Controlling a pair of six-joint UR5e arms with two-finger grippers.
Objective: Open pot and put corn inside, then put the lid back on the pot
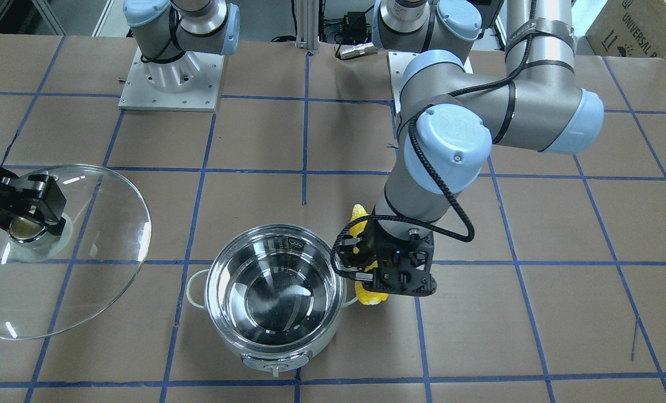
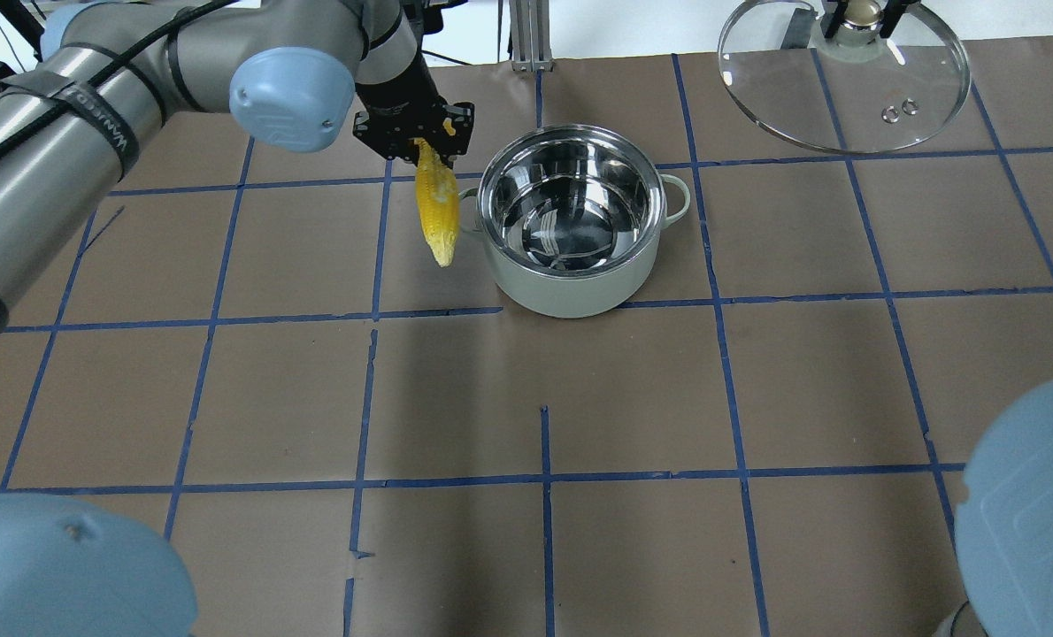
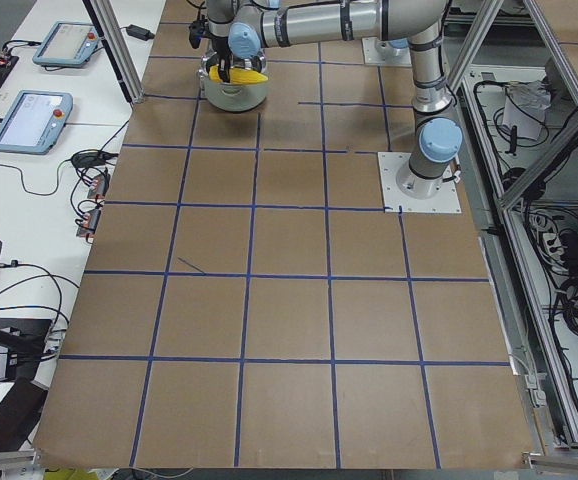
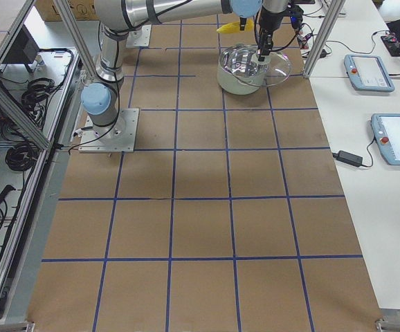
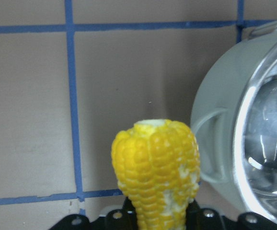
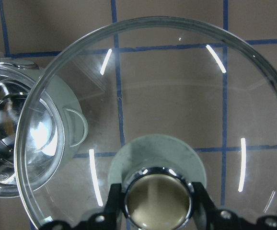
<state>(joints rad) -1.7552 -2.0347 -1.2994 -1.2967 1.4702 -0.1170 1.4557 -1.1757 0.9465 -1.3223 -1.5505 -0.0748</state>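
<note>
The pot [image 2: 571, 274] stands open on the table, its steel inside empty; it also shows in the front view [image 1: 288, 350]. My left gripper [image 2: 420, 141] is shut on the corn [image 2: 436, 208], which hangs beside the pot's side handle, outside the rim. In the left wrist view the corn [image 5: 157, 167] points at the table next to the pot [image 5: 220, 96]. My right gripper [image 1: 28, 226] is shut on the knob of the glass lid [image 1: 98, 263], held off to the pot's other side. The lid [image 6: 177, 91] fills the right wrist view.
The table is brown paper with a blue tape grid [image 2: 544, 478]. The arm bases [image 1: 170, 78] stand at the robot's edge. Tablets and cables [image 4: 387, 138] lie on the white bench past the table's far side.
</note>
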